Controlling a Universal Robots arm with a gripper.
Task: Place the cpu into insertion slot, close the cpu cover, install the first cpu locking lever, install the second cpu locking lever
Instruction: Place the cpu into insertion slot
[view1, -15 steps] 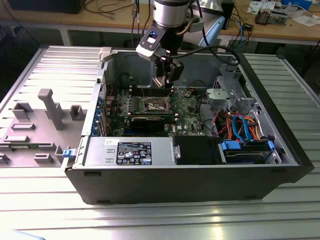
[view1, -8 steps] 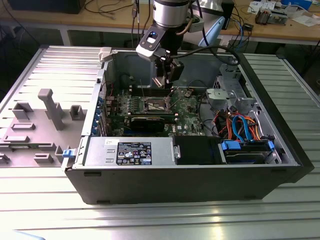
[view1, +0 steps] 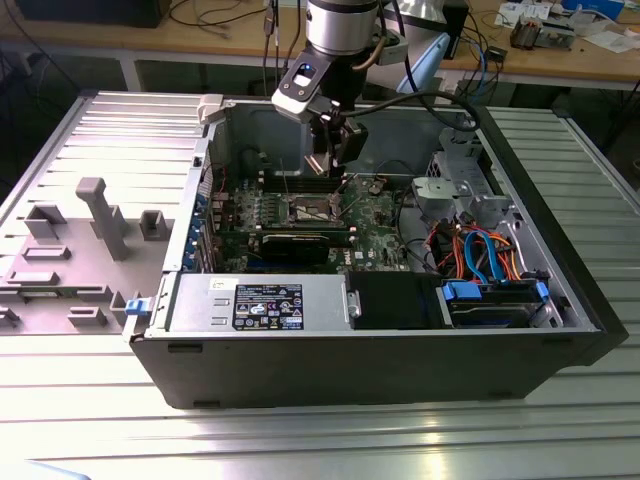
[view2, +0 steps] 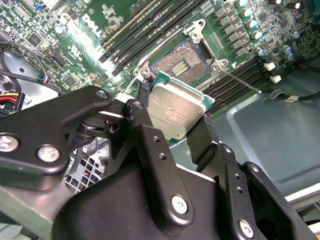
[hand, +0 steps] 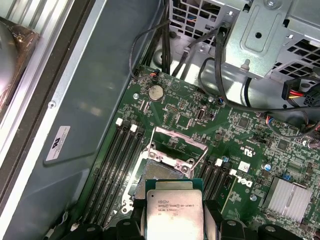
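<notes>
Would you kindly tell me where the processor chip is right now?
In the second wrist view the chip is gripped by the pincer, close to the open socket on the green board and not yet seated in it.

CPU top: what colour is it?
The CPU top is silver-grey, with a green edge; it shows best in the second wrist view.

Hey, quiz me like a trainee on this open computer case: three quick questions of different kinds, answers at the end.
1. What is the gripper holding? A) a coin battery B) the cpu C) a cable
2. True or false: the cpu cover lies closed over the socket.
3. Short answer: is the cpu seated in the socket yet?
Key: 1 B. 2 False, the cover stands open. 3 No, the socket's contacts are bare and the cpu is held clear of it.
</notes>
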